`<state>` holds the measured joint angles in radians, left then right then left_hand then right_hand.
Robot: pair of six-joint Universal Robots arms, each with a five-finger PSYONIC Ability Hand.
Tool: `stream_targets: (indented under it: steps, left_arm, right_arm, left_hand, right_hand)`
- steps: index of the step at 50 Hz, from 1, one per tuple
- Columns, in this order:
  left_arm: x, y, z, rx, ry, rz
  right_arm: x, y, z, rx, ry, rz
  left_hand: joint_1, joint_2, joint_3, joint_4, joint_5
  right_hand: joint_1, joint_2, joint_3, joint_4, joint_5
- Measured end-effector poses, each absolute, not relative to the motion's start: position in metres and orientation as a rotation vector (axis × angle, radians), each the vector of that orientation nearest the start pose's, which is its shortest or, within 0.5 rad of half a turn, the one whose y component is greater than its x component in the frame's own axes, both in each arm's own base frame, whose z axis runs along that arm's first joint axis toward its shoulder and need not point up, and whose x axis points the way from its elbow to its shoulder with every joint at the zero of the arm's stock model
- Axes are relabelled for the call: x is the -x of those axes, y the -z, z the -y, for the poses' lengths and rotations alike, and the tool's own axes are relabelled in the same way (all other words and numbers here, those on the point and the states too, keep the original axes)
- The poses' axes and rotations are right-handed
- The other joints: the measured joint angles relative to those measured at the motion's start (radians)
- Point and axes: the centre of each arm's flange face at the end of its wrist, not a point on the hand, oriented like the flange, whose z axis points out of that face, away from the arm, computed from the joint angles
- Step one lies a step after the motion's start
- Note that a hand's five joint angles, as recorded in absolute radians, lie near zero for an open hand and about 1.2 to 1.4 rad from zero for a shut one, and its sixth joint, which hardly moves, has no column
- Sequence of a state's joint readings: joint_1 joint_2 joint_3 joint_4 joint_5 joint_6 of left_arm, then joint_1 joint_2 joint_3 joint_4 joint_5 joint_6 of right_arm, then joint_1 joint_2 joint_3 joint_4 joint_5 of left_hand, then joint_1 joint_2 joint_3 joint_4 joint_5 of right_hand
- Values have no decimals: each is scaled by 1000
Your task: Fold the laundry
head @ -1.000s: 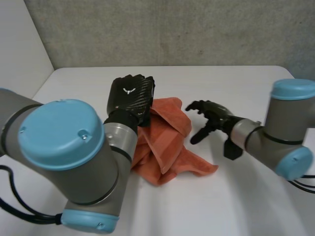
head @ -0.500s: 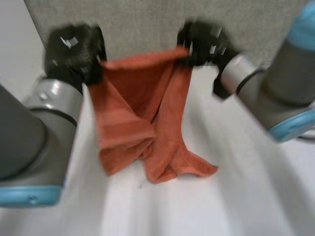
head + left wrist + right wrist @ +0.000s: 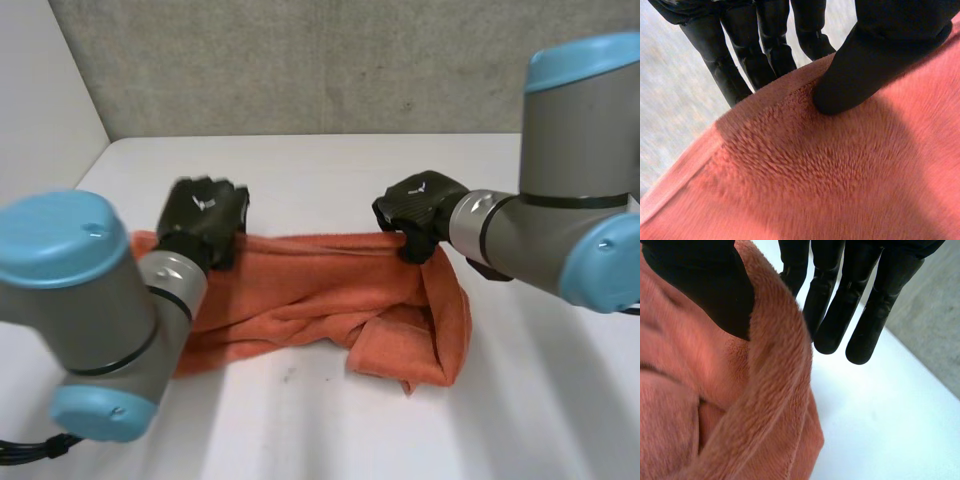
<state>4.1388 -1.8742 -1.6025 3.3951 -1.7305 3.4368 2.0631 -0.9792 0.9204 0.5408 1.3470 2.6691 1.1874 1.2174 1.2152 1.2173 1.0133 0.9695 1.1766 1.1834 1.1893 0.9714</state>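
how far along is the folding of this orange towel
Early. Done: the orange towel is stretched out lengthwise between the hands, above the table. In hand: the left hand pinches its far edge near one end, the right hand near the other. Left: the end below the right hand is bunched and doubled over, and no neat fold shows yet.

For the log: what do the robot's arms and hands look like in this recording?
The left arm and right arm are thick grey cylinders with round light-blue caps at the joints. Each ends in a silver-grey wrist cuff, then a black hand with a thumb and segmented fingers. The left hand and right hand each carry a small white mark on the back.
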Motion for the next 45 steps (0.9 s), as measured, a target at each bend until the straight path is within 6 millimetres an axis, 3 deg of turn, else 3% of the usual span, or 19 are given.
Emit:
stream_targets:
  steps: [1,5,10,11,12,13,16,17,21,24,28,30,31,33,35,38,41,43,45]
  left_arm:
    - [294,-203,246,-850,2115,-2244]
    - [303,-188,267,-849,2106,-2235]
    - [316,-206,291,-796,2241,-2128]
    - [323,-234,304,-727,2391,-2006]
    - [323,-234,304,-727,2391,-2006]
    - [327,-273,313,-634,2572,-1835]
    - [327,-324,315,-505,2784,-1588]
    - [324,-361,311,-406,2918,-1391]
    - [312,-419,294,-230,3094,-1024]
    - [303,-435,281,-171,3128,-888]
    - [296,-419,279,-208,3082,-946]
    - [290,-390,284,-273,3005,-1077]
    - [290,-390,284,-273,3005,-1077]
    - [283,-350,288,-355,2891,-1254]
    - [280,-335,289,-381,2848,-1316]
    - [270,-283,290,-463,2699,-1516]
    - [268,-259,289,-503,2629,-1603]
    - [267,-218,287,-575,2506,-1746]
    - [267,-199,286,-614,2441,-1815]
  right_arm:
    - [-318,-239,277,1343,1518,-2167]
    - [-325,-234,302,1335,1698,-2139]
    - [-334,-258,327,1242,2003,-1997]
    - [-338,-289,339,1139,2237,-1835]
    - [-338,-289,339,1139,2237,-1835]
    - [-340,-325,344,1027,2439,-1660]
    - [-337,-374,340,882,2652,-1421]
    - [-333,-403,333,797,2755,-1274]
    - [-322,-447,311,708,2863,-1069]
    - [-317,-452,298,769,2834,-1067]
    - [-316,-434,289,917,2704,-1190]
    - [-317,-408,284,1062,2534,-1347]
    - [-317,-408,284,1062,2534,-1347]
    - [-316,-373,277,1219,2294,-1545]
    - [-315,-364,275,1255,2229,-1596]
    - [-310,-313,274,1423,1906,-1833]
    - [-309,-294,276,1478,1798,-1899]
    - [-309,-253,284,1564,1636,-1991]
    - [-312,-230,292,1594,1581,-2020]
  left_hand:
    - [2,0,0,0,0]
    - [2,0,0,0,0]
    - [2,0,0,0,0]
    - [2,0,0,0,0]
    - [2,0,0,0,0]
    - [2,0,0,0,0]
    - [2,0,0,0,0]
    - [2,0,0,0,0]
    - [2,0,0,0,0]
    - [7,0,0,0,0]
    - [9,0,0,0,0]
    - [13,0,0,0,0]
    - [13,0,0,0,0]
    - [14,0,0,0,0]
    - [17,0,0,0,0]
    - [22,0,0,0,0]
    - [22,0,0,0,0]
    - [22,0,0,0,0]
    - [22,0,0,0,0]
  right_hand:
    - [0,0,0,0,0]
    - [0,0,0,0,0]
    - [0,0,0,0,0]
    - [0,0,0,0,0]
    - [0,0,0,0,0]
    - [0,0,0,0,0]
    - [0,0,0,0,0]
    - [0,0,0,0,0]
    - [0,0,0,0,0]
    - [0,0,0,0,0]
    - [0,0,0,0,5]
    - [0,0,1,0,7]
    - [0,0,1,0,7]
    - [0,0,1,0,7]
    - [0,0,1,0,8]
    - [0,0,1,0,12]
    - [0,0,1,1,15]
    - [0,0,1,0,15]
    - [0,-1,0,0,15]
